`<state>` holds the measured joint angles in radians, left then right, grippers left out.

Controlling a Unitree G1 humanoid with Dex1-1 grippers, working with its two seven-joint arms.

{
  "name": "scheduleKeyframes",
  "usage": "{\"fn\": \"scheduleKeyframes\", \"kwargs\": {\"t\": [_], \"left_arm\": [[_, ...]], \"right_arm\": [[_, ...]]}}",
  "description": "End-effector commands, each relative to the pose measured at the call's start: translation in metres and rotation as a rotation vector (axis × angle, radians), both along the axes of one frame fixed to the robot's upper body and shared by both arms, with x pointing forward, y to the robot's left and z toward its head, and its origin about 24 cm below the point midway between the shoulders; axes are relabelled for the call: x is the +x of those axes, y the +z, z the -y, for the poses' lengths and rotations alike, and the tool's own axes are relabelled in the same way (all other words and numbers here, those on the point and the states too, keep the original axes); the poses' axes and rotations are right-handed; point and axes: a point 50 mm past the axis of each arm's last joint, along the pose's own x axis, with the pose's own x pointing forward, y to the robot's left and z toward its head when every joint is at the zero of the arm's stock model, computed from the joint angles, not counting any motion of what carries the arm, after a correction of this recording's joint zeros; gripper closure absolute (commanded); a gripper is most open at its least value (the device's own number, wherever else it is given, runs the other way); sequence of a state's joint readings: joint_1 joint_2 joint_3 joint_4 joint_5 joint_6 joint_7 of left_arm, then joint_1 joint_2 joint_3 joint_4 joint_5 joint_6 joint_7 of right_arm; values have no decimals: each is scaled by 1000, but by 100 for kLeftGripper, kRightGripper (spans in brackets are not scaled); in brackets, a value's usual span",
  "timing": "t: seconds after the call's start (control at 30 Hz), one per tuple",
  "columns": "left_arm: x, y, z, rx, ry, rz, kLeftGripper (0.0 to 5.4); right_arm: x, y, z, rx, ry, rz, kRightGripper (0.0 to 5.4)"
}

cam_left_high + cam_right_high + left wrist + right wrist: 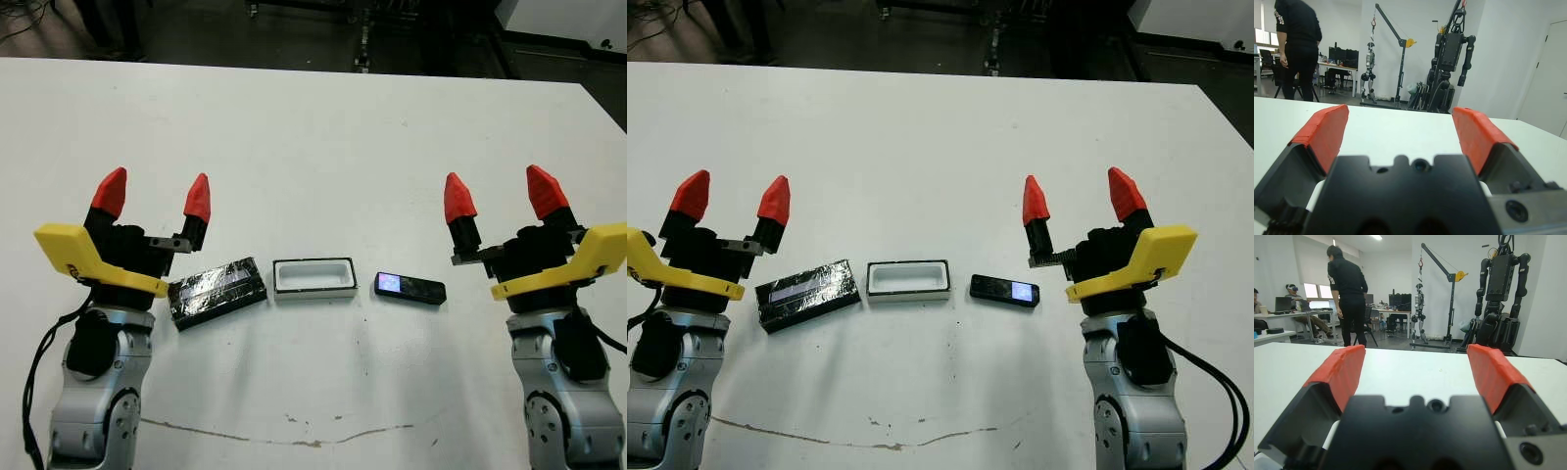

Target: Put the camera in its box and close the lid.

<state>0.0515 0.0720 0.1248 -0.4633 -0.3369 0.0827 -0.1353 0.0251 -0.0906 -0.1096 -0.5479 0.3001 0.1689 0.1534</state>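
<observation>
Both grippers, left (153, 194) and right (503, 195), hover spread and empty near the desk's front edge. Between them lie lid (217, 291), open box (313, 277) and camera (409, 287), untouched; the right gripper likely must grasp the camera first.

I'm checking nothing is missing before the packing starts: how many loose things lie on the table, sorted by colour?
Black: 2, the camera and the lid
White: 1, the box
Total: 3
</observation>
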Motion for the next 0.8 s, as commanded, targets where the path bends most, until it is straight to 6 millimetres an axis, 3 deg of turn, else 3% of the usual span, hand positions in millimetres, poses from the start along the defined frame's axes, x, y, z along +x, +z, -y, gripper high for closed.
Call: {"fn": "scheduleKeyframes", "kwargs": {"t": [0.03,0.37,0.47,0.63,0.8], "left_arm": [[0,-3,-1,2,1,-12,2],[-1,-5,-1,3,-1,-11,2],[0,-5,-1,8,5,-6,2],[-1,-6,-2,5,2,-8,2],[-1,-7,-2,4,10,-13,2]], "right_arm": [[0,0,2,-21,-5,-13,0],[2,3,9,-87,80,-20,0],[5,19,18,-191,160,-6,0],[19,64,36,-465,305,-30,0],[43,86,45,-601,468,-144,0]]}}
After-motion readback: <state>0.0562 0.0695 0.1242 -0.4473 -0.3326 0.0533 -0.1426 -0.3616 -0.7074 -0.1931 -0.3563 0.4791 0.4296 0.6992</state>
